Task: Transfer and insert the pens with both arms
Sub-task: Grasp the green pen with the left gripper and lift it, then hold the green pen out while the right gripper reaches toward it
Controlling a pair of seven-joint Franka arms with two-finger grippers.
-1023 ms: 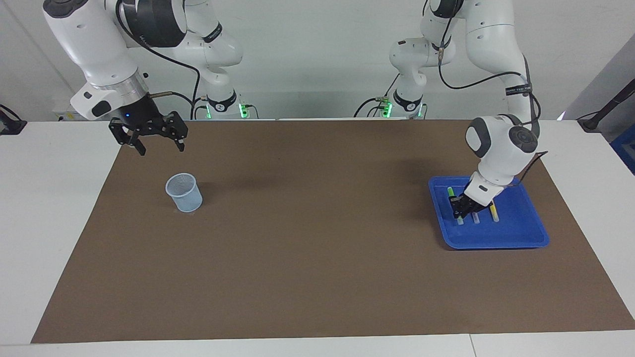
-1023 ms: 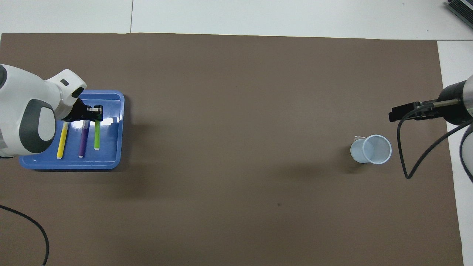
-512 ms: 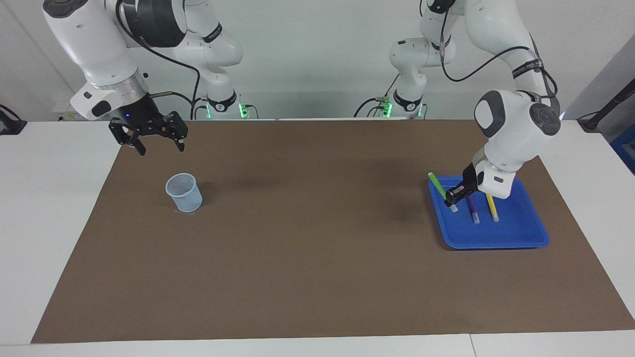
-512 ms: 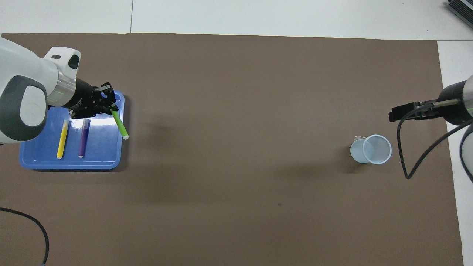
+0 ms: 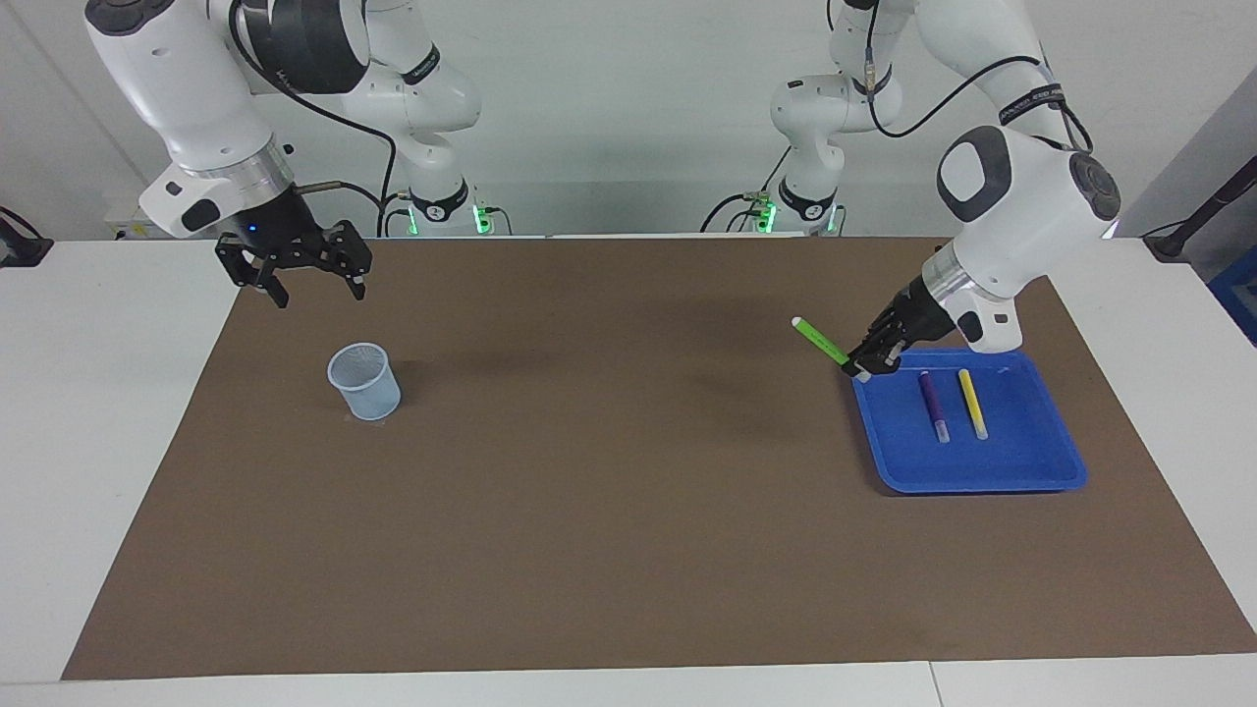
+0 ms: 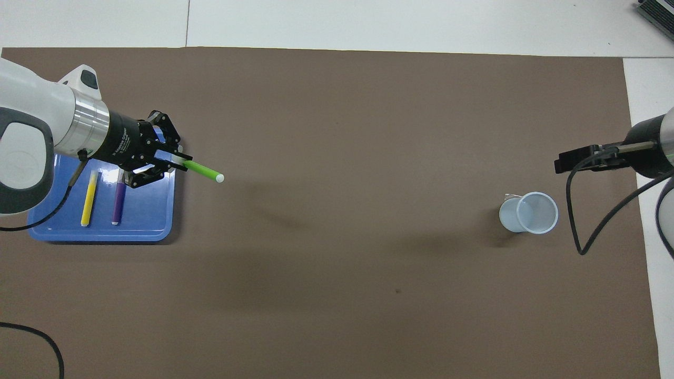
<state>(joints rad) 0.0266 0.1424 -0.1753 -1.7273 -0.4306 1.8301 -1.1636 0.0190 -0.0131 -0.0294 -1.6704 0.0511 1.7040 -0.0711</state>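
My left gripper (image 5: 864,365) (image 6: 179,160) is shut on one end of the green pen (image 5: 819,341) (image 6: 202,170). It holds the pen in the air over the edge of the blue tray (image 5: 1031,462) (image 6: 152,210), with the pen pointing out over the brown mat toward the right arm's end. The purple pen (image 5: 933,403) (image 6: 119,202) and the yellow pen (image 5: 972,403) (image 6: 89,200) lie side by side in the tray. My right gripper (image 5: 316,287) (image 6: 576,159) hangs open in the air near the pale mesh cup (image 5: 364,381) (image 6: 529,212), and that arm waits.
A brown mat (image 5: 609,471) covers most of the white table (image 5: 98,393). The white bases of my two arms, with green lights (image 5: 442,211), stand at the robots' edge. A black cable (image 6: 579,221) loops down beside the cup.
My left gripper has lifted the green pen out of the tray and swung it out over the tray's edge toward the mat. The right arm has not moved.
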